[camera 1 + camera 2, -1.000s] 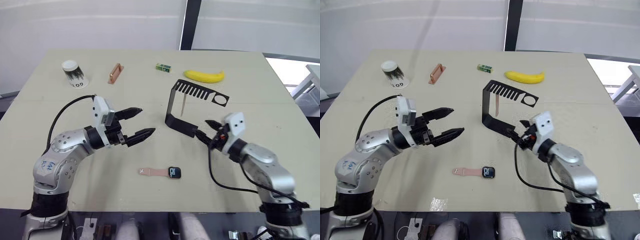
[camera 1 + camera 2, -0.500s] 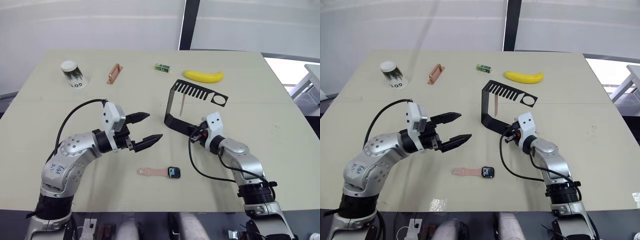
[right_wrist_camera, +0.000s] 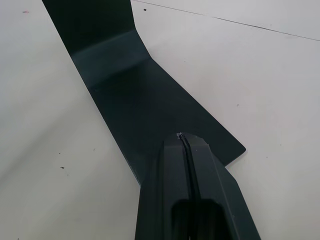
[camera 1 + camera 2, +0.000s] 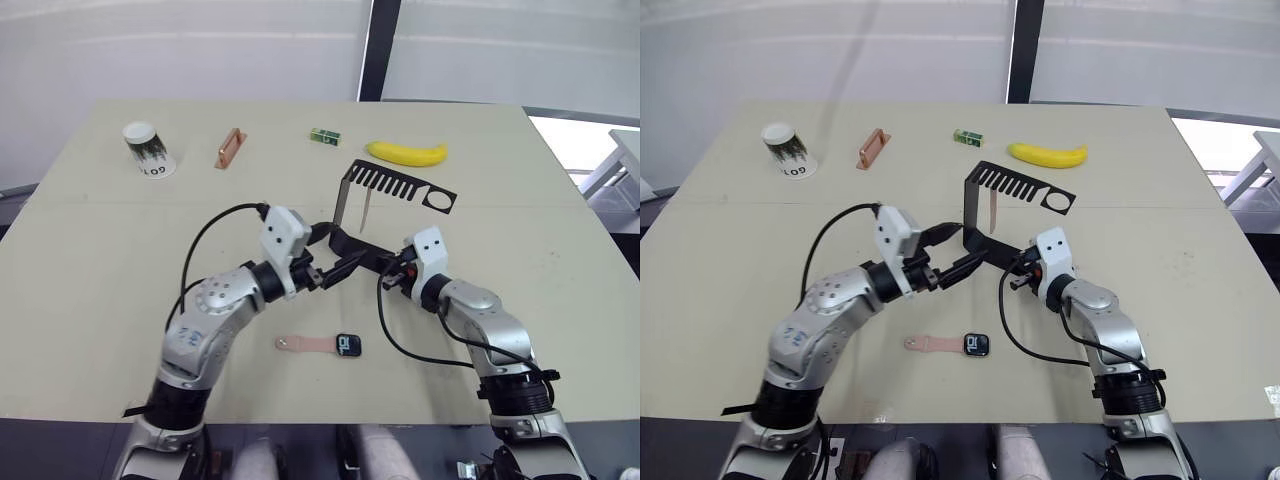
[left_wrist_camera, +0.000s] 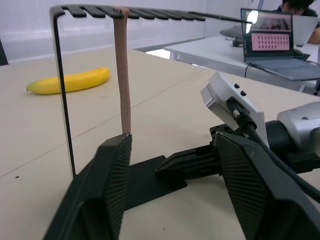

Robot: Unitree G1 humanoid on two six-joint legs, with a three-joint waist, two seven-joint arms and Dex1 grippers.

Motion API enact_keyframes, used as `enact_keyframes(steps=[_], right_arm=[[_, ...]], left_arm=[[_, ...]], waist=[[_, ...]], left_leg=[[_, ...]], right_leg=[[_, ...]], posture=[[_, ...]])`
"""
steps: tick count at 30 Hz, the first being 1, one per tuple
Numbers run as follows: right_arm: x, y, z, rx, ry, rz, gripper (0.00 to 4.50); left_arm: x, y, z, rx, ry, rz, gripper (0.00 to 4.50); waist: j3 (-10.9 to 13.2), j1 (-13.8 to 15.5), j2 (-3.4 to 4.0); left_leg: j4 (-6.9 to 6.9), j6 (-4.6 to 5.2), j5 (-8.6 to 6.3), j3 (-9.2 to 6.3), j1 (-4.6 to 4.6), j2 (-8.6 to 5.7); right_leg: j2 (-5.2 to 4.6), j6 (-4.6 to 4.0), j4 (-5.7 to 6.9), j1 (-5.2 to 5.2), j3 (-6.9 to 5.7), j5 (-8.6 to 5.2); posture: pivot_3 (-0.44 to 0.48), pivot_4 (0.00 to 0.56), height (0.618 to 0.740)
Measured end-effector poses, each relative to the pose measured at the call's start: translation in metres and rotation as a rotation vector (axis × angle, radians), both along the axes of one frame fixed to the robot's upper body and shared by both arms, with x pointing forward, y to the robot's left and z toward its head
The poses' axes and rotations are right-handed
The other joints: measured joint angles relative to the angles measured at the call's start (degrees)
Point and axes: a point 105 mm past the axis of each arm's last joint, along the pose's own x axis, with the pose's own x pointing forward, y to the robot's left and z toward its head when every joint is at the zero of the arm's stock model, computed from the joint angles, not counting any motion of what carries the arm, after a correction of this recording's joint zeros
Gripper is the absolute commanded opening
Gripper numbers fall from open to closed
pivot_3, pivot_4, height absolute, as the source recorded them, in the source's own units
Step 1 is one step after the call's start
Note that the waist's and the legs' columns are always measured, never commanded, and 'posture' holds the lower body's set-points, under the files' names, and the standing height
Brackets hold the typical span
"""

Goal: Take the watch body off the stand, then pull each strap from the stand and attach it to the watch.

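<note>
Two straps, split up: one pink strap (image 5: pixel 122 75) hangs straight down from the comb-toothed top arm of the stand (image 4: pixel 345 205), the other strap (image 4: pixel 305 343) lies flat on the table, joined to the watch body (image 4: pixel 349 345) near the front edge. Watch body: rounded square, black screen, face up. Stand: black bent sheet metal, flat base on the table, round hole at the end of the top arm.

Left gripper (image 4: pixel 338 266) fingers partly open, in the air well above the stand's base, hanging strap just beyond one finger. Right gripper (image 3: pixel 184 145) fingers pressed together, tips on the end of the stand's flat base.

Table (image 4: pixel 90 270) is pale beige, matte. Far side: paper cup (image 4: pixel 148 148), copper bar (image 4: pixel 229 147), green block (image 4: pixel 325 135), banana (image 4: pixel 407 152). White wall behind; laptop (image 5: pixel 272 42) on a neighbouring desk.
</note>
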Motion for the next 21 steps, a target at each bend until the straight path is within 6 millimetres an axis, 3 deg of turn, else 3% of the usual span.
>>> enact_keyframes(steps=[15, 21], right_arm=[[-0.002, 0.003, -0.001, 0.008, 0.001, -0.015, 0.0], [-0.002, 0.005, -0.001, 0.006, 0.003, -0.012, 0.0]], left_arm=[[0.04, -0.033, 0.006, -0.006, -0.048, 0.155, 2.92], [0.049, -0.042, -0.004, 0.015, -0.039, 0.179, 2.92]], waist=[[0.0, 0.2, -0.02], [0.0, 0.3, -0.02]], left_leg=[[0.0, 0.01, 0.0, 0.05, 0.01, 0.0], [0.0, 0.01, 0.0, 0.04, 0.0, 0.0]], right_leg=[[0.01, 0.0, -0.02, 0.0, 0.01, 0.0], [0.01, 0.0, -0.03, 0.0, 0.01, 0.0]], posture=[[0.0, 0.15, 0.74], [0.0, 0.15, 0.74]])
